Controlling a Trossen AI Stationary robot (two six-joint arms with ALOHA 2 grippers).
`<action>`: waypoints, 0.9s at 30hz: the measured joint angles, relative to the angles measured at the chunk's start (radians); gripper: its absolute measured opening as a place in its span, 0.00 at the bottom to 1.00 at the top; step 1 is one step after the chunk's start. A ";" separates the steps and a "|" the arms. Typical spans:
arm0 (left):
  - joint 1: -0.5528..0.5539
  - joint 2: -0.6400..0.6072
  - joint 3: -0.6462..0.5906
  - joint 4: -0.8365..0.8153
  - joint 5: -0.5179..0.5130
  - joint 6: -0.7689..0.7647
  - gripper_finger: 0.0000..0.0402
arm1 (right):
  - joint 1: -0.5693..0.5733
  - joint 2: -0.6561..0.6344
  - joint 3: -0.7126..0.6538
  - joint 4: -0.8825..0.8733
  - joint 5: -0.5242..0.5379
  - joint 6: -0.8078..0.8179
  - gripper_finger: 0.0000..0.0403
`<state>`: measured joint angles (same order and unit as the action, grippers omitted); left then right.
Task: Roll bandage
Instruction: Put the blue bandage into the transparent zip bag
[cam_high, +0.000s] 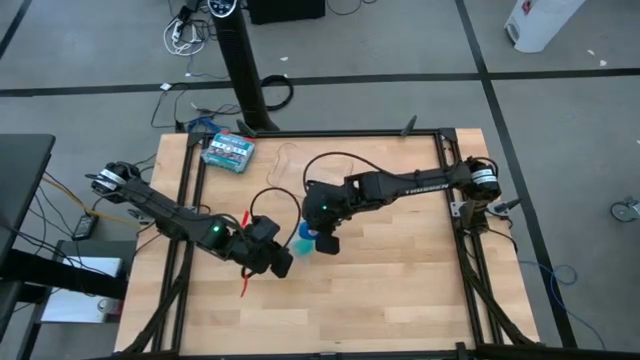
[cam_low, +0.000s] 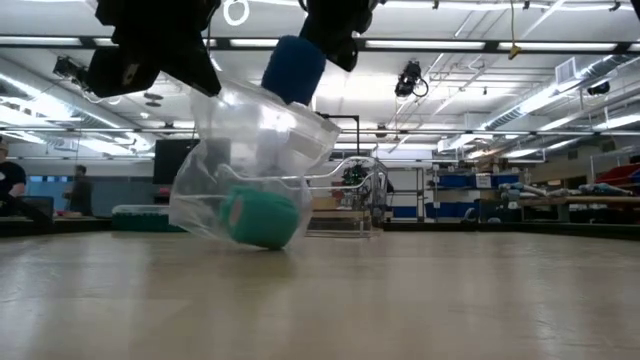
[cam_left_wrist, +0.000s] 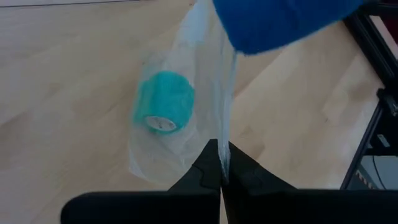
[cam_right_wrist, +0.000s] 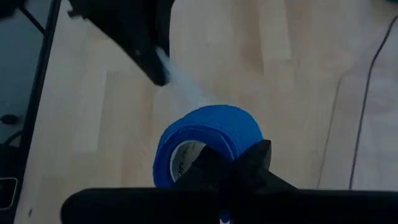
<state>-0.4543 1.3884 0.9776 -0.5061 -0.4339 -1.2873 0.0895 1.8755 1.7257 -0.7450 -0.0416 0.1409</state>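
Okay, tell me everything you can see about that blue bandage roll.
The bandage is a bright blue roll of soft, slightly fuzzy fabric wound around a pale core with dark print inside. The right gripper is shut on its edge and holds it in the air above the table, near the middle. It sits at the mouth of a clear plastic bag, which the left gripper pinches by one edge. A teal-green roll lies in the bag's bottom, apart from the blue one.
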 joint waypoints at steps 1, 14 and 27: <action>0.002 0.000 0.000 0.002 0.000 0.000 0.01 | 0.002 0.000 -0.009 0.003 -0.001 -0.002 0.00; 0.009 0.000 0.000 0.023 -0.003 -0.003 0.01 | 0.007 0.003 -0.031 0.037 -0.012 -0.047 0.00; 0.010 0.000 0.000 0.050 -0.034 -0.028 0.01 | 0.018 0.004 -0.031 0.036 -0.053 -0.036 0.00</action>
<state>-0.4442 1.3884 0.9775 -0.4565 -0.4675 -1.3153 0.1074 1.8797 1.6947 -0.7086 -0.0948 0.1049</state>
